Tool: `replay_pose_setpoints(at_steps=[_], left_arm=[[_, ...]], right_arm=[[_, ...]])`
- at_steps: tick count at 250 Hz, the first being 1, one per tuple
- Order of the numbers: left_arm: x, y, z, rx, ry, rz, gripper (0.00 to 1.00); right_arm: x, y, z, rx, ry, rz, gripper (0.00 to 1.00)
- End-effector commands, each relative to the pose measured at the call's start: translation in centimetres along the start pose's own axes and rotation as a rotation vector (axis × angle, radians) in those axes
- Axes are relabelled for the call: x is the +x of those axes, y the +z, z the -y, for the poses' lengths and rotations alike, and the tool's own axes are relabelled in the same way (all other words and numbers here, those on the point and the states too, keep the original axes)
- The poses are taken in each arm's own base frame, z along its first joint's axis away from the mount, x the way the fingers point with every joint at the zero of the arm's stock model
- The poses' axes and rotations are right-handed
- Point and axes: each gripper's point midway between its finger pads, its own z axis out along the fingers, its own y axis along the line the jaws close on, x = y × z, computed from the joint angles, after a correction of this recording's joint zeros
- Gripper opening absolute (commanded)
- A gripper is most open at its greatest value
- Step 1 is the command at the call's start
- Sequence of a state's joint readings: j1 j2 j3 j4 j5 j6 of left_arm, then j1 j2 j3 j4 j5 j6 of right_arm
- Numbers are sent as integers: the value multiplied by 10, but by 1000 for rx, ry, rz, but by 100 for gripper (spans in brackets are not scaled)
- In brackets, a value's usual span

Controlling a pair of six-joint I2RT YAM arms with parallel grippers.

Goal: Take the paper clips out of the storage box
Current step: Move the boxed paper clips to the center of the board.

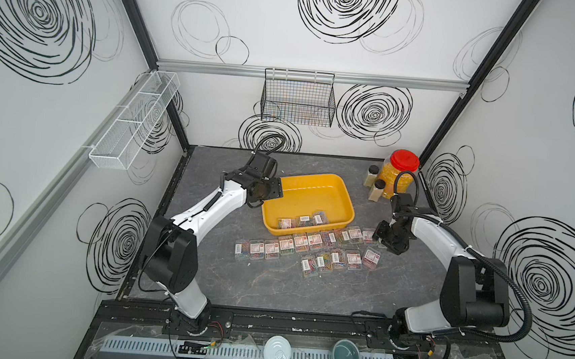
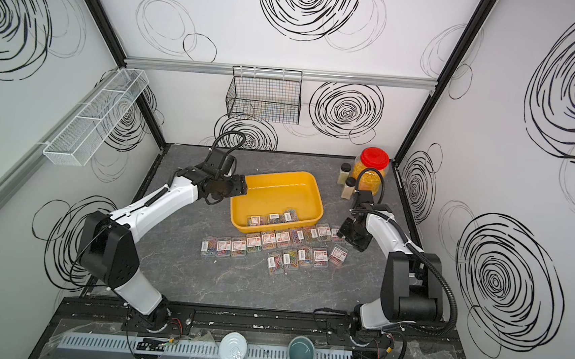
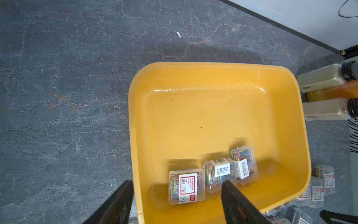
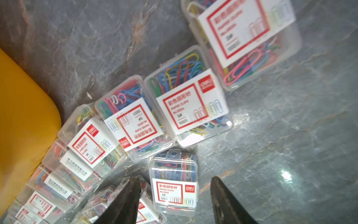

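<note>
Black fingers [image 4: 124, 203] of the right end effector [image 4: 175, 179] sit nearest in the right wrist view. They are moderately spread around a clip case [image 4: 174, 186] that stands on the tabletop [image 4: 290, 135], with a sliver of gap on each side, so I read them as gripping nothing. Seen from the tray [image 1: 312, 196], that spot is at about 4 o'clock, at the end of the rows of cases [image 1: 313, 240] lined up along its 6 o'clock side. I judge this case as placed, so I'd lift straight up, without swinging sideways, because its neighbours nearly touch it and slide easily. Three cases remain in the tray against the 6 o'clock wall: one flat [image 3: 186, 186] and two [image 3: 219, 172] [image 3: 244, 164] that look tipped, though I cannot be sure. The left end effector [image 3: 177, 182] hangs wide and empty near the tray's 10 o'clock corner, with one finger over bare tabletop outside the rim and the other over the tray floor. To pick well, I'd first bring both fingers inside the rim. Then I'd take the flat case across its narrow sides, descending slowly so the finger on the wall side does not jam against the tray. I'd close gently, since the smooth plastic may squirt out.
</note>
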State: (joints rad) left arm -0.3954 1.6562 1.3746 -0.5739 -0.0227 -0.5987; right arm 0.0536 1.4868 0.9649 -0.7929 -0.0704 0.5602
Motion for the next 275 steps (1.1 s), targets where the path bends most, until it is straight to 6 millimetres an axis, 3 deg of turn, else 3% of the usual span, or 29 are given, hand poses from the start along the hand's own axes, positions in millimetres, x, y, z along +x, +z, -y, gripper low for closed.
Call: replay_pose_setpoints(at_steps=[1, 33, 100, 191, 275], left_arm=[[-5, 1, 9, 20, 3, 11, 76], [-5, 1, 11, 21, 5, 9, 76], [-6, 1, 17, 26, 17, 4, 76], [-3, 0, 23, 18, 37, 2, 76], [10, 2, 23, 11, 55, -14, 76]], right_arm=[[0, -8, 24, 32, 104, -14, 59], [6, 6, 43, 40, 183, -58, 53], [6, 23, 42, 33, 181, -75, 52], [21, 39, 14, 40, 90, -114, 47], [25, 34, -3, 40, 33, -105, 43]])
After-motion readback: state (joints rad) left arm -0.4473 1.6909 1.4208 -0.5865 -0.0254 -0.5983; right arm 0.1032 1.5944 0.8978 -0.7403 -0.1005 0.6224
